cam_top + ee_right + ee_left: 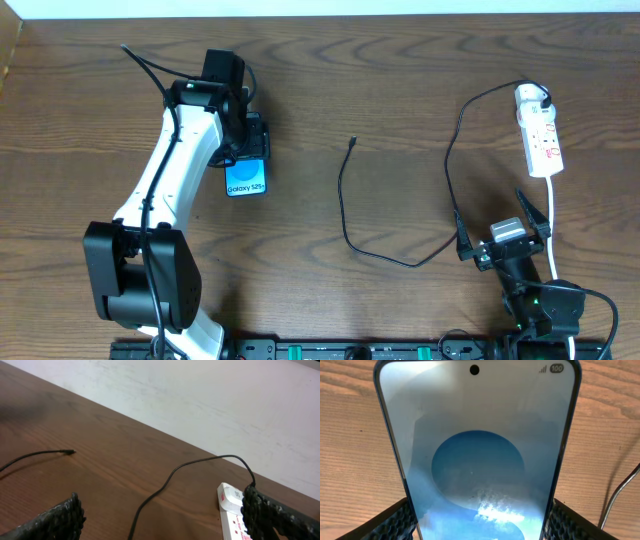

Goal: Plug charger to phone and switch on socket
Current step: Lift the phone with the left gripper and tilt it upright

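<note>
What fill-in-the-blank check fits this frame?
1. The phone's battery icon reads ___.
2. The right gripper is open and holds ___.
3. The socket has the charger's ___ in it.
4. The left gripper has a finger on either side of the ___.
Missing words: 100; nothing; plug; phone.

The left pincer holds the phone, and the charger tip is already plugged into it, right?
No. The left pincer does hold the phone, but the charger tip lies loose on the table, apart from it. The overhead view shows this.
</note>
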You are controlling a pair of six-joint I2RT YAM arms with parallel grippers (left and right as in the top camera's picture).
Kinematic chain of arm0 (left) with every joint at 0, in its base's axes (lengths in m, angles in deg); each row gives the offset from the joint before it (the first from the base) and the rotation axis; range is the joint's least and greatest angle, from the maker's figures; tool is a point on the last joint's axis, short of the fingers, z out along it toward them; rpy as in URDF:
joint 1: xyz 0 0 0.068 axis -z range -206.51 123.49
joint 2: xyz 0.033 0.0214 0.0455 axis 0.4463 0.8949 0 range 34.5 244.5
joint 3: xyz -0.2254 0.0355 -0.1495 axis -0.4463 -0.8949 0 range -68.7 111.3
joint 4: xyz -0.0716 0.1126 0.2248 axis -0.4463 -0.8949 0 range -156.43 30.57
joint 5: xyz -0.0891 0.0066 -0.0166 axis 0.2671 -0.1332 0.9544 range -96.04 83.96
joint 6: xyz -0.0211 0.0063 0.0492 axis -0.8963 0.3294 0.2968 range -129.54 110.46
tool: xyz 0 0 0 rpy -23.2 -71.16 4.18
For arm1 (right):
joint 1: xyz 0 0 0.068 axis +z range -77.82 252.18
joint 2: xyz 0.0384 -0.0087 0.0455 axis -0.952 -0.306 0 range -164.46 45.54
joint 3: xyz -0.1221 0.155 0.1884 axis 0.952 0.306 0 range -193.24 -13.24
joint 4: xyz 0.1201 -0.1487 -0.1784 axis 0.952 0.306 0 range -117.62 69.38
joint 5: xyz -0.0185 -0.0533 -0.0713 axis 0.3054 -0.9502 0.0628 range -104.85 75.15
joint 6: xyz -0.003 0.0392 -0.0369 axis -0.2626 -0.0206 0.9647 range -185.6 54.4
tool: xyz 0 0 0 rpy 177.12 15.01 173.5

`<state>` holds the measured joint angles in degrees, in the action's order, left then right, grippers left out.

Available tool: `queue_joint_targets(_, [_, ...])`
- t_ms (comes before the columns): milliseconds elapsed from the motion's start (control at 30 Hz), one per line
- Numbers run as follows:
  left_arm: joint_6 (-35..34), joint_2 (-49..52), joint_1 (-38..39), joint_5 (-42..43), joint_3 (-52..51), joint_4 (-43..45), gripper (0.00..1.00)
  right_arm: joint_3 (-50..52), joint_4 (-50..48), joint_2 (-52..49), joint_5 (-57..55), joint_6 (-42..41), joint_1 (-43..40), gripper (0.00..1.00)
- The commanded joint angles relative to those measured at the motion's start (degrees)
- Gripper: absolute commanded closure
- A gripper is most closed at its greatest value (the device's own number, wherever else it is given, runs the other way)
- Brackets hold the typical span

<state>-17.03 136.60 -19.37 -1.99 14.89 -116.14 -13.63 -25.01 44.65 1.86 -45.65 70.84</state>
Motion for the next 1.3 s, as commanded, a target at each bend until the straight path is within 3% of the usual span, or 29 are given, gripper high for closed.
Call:
queue_joint_targets(0, [-0.3,-1.8,-0.1,1.6,1.0,-0.4,0.3,0.1,0.3,0.2,0.1,-0.4,0.4,0.01])
queue_joint_targets(1267, [-3.8,-2.9,-0.1,7.6,2.5,-0.5,0.3,0.1,0.3,0.2,0.1,-0.4,0.4,0.01])
